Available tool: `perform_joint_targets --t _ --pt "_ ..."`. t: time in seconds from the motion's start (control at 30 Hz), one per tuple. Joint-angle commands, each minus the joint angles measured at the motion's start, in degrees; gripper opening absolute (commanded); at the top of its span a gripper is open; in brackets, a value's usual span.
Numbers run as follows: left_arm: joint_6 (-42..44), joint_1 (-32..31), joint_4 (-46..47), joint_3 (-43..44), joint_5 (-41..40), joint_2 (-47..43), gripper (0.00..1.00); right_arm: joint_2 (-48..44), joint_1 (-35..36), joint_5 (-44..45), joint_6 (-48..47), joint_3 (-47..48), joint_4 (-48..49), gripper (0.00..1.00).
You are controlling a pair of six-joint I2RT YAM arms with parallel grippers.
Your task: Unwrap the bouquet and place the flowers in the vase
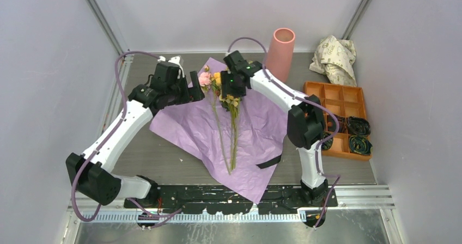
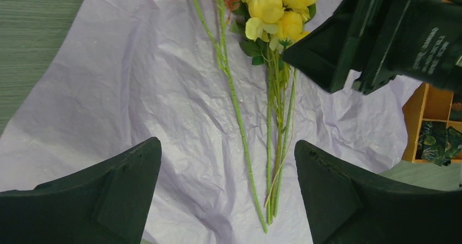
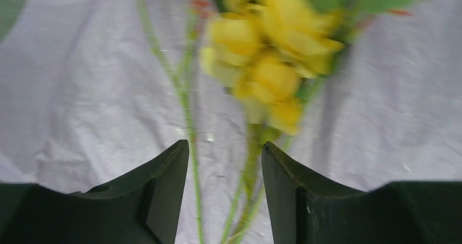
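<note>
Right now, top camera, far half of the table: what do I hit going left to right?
Left pincer → pink bloom → right pincer → vase → crumpled cream paper. Orange tray left out: it spans the same stretch as the paper.

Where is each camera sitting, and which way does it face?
Top external: above, behind; looks down on table, vase, left gripper, right gripper.
Left wrist: on left arm, facing down past its open fingers at flowers on lilac paper.
Right wrist: close over yellow blooms, own fingers astride stems.
Both wrists share flowers and paper.
</note>
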Motion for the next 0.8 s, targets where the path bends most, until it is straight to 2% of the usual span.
perform_joint_targets --t 0.0,0.23,0.43,0.77 --pt "1.86 0.32 -0.83 2.14 -5.08 -5.38 0.92 3.23 3.86 0.86 -2.24 8.12 -0.64 0.58" --pt "3.17 0.31 -4.87 2.87 -10.27 -11.25 0.99 16.07 4.75 0.63 -2.27 24.98 -8.33 0.59" --pt "4.92 0.31 -3.52 1.94 -10.82 -15.01 1.00 25.02 5.23 0.93 -2.55 35.33 -11.60 0.62" --pt "6.53 0.32 0.34 -1.55 -12.21 -19.97 1.00 27.99 5.77 0.02 -2.20 36.65 -10.30 0.63"
